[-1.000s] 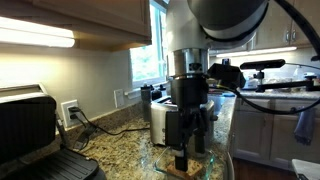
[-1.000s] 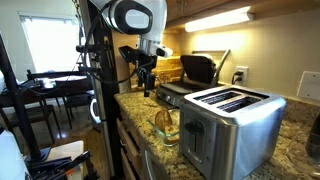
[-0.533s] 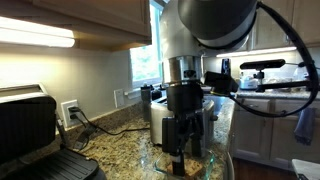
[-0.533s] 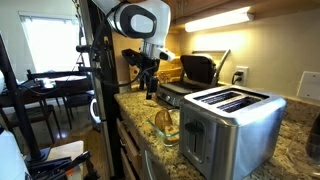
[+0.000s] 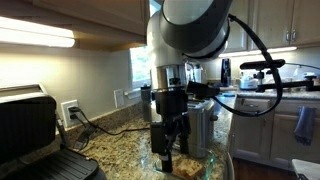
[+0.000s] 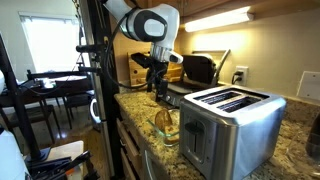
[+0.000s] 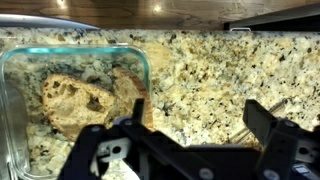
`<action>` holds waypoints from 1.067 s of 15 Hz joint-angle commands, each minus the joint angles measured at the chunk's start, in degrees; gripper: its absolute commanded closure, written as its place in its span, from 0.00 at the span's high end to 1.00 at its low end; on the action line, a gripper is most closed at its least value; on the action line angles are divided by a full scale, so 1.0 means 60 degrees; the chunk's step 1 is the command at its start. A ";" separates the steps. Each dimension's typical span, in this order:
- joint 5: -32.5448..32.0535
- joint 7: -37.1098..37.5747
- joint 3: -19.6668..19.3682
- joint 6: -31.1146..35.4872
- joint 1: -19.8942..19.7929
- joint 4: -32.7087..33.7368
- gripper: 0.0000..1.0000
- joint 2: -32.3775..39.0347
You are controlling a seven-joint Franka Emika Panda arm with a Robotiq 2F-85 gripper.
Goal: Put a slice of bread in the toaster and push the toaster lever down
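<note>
**Hovering Above the Counter, Jaws Spread**

1. Hand state. My gripper (image 7: 200, 135) is spread wide and pinches nothing. In the wrist view my two fingers (image 7: 133, 118) enter from 6 o'clock. Bare granite countertop (image 7: 215, 75) shows between them.

2. Slices of bread. Two slices of bread (image 7: 72, 100), one lying flat and one leaning against the side, are inside a clear glass container (image 7: 75, 50) that rests on the countertop. In the wrist view the slices sit at 9 o'clock from my gripper. The finger on that side overlaps the container's corner in the picture. Whether it touches the glass I cannot tell. I have no contact with either slice, and neither is in the toaster.

3. Toaster. In an exterior view the toaster (image 6: 235, 125) stands upright on the countertop with its slots facing up. It is just beside the container, at the container's 3 o'clock. In that same view my gripper points straight down, at 12 o'clock from the container and apart from the toaster.

4. Surroundings. A black grill press (image 6: 200, 68) stands at 11 o'clock from the toaster, farther back, with its lid raised. In the exterior view from the opposite end, my arm hides most of the toaster.
</note>
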 commanded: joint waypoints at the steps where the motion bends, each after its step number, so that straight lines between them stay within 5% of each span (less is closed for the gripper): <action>1: -0.0336 -0.0053 -0.0036 -0.0109 -0.0098 0.0331 1.00 0.0274; 16: -0.0681 0.0304 0.0021 -0.0014 -0.0053 -0.0077 1.00 0.0188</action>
